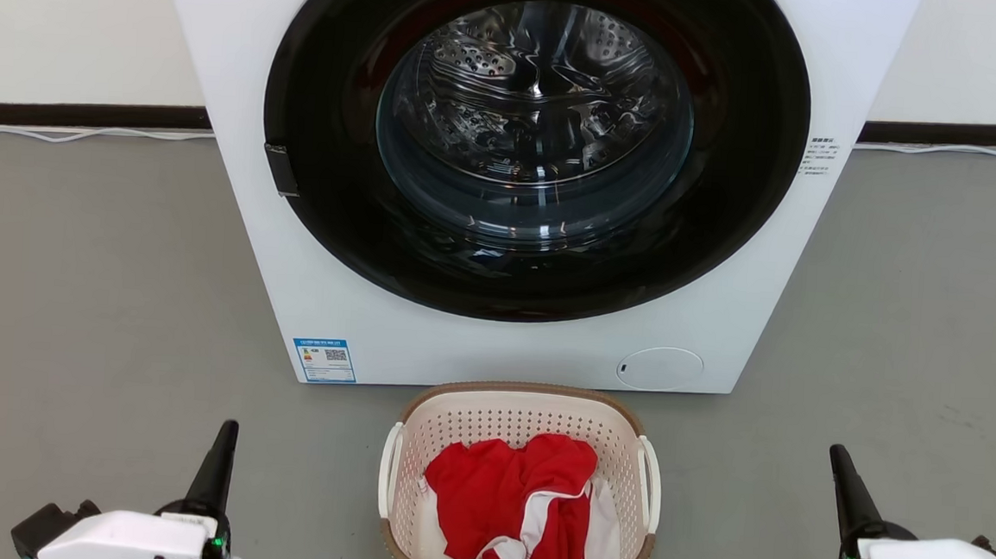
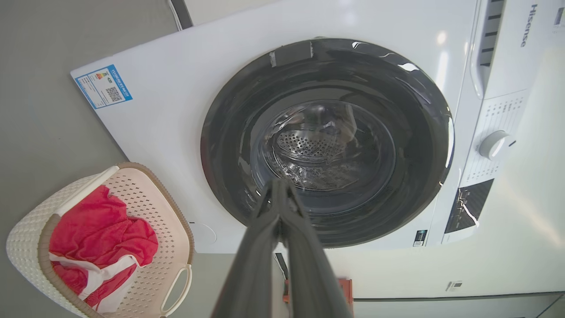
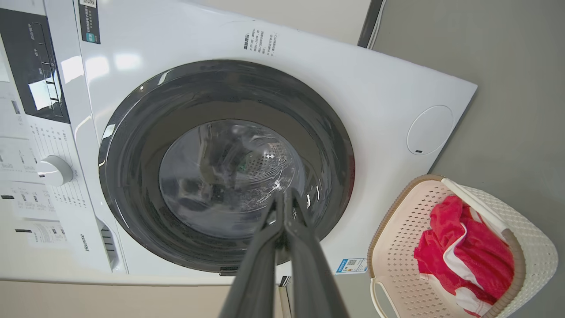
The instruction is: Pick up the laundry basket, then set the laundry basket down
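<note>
The laundry basket is cream-white perforated plastic with a brown rim and white loop handles. It stands on the grey floor just in front of the washing machine, holding a red and white garment. My left gripper is shut and empty, on the floor side to the basket's left. My right gripper is shut and empty, well to the basket's right. The basket sits at the lower left of the left wrist view, beside the shut left gripper. The basket lies to the left of the shut right gripper.
A white front-loading washing machine with a closed dark round door stands right behind the basket. Grey floor spreads to both sides. A white cable runs along the dark skirting at the back wall.
</note>
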Available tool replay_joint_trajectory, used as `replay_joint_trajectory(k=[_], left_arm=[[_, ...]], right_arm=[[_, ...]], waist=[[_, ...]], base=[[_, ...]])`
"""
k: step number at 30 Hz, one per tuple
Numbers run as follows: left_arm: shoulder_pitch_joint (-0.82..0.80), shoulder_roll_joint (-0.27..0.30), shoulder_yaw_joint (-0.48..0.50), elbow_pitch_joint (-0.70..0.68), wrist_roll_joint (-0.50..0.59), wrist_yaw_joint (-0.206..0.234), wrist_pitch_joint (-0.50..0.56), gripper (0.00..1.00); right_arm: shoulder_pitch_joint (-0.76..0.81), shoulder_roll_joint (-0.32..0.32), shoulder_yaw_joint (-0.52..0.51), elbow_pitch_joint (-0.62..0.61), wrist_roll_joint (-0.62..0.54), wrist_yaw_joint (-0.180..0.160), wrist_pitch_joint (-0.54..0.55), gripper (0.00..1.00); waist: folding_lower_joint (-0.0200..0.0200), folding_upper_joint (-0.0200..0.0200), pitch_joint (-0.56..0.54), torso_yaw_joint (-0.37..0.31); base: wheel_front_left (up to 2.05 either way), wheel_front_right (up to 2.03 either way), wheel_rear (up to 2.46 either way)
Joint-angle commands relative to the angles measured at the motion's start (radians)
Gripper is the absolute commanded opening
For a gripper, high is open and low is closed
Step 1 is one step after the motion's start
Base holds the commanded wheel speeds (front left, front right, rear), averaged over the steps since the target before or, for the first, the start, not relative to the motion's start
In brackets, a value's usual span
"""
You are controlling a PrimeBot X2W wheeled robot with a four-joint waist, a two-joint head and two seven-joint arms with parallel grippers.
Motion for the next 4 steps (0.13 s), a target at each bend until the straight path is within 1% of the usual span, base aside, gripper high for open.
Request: replay_joint_trajectory(k=[1, 4], left_arm=[[-0.053, 0.009, 0.029, -0.031, -0.028, -0.010, 0.011, 0.00], [-0.057, 0.008, 0.030, -0.035, -0.060, -0.013, 0.020, 0.00]], right_arm=[[-0.059, -0.007, 0.018, -0.037, 0.031, 0.007, 0.011, 0.00], [-0.062, -0.007, 0.016, -0.039, 0.072, 0.007, 0.019, 0.00]], waist=[[0.0000, -0.0001, 0.000, 0.000], [0.0000, -0.0001, 0.001, 0.001]], base=[[0.00, 0.00, 0.00], [0.00, 0.00, 0.00]])
